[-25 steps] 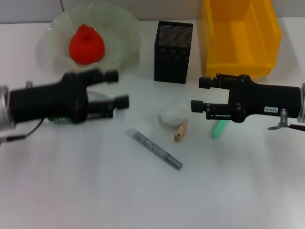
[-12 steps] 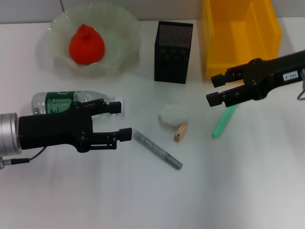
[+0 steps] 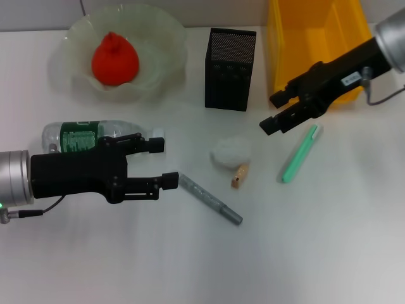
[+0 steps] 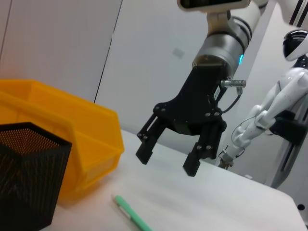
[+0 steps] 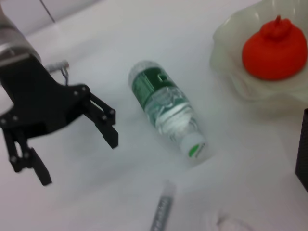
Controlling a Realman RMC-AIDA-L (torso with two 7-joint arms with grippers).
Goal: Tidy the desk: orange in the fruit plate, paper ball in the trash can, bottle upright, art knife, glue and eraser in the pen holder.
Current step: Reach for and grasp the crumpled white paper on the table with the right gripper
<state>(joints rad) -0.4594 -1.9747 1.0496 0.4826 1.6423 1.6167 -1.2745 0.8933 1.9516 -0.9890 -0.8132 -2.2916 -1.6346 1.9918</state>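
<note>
The yellow trash can (image 3: 318, 47) stands behind the right tool (image 3: 273, 113), open and empty. The orange (image 3: 115, 59) sits in the fruit plate (image 3: 161, 69). The left tool (image 3: 162, 163), open, hovers beside the lying bottle (image 3: 82, 135), perhaps just clear of it. The paper ball (image 3: 230, 152) lies mid-surface.

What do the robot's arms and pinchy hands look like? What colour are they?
Both end effectors are matte black blocks with two straight black fingers each. The left end effector sits on a shiny silver wrist cuff with a thin black cable hanging off it. The right end effector has a small white label with tiny lettering, a grey-silver wrist ring with a blue light, and a thin cable too.
</note>
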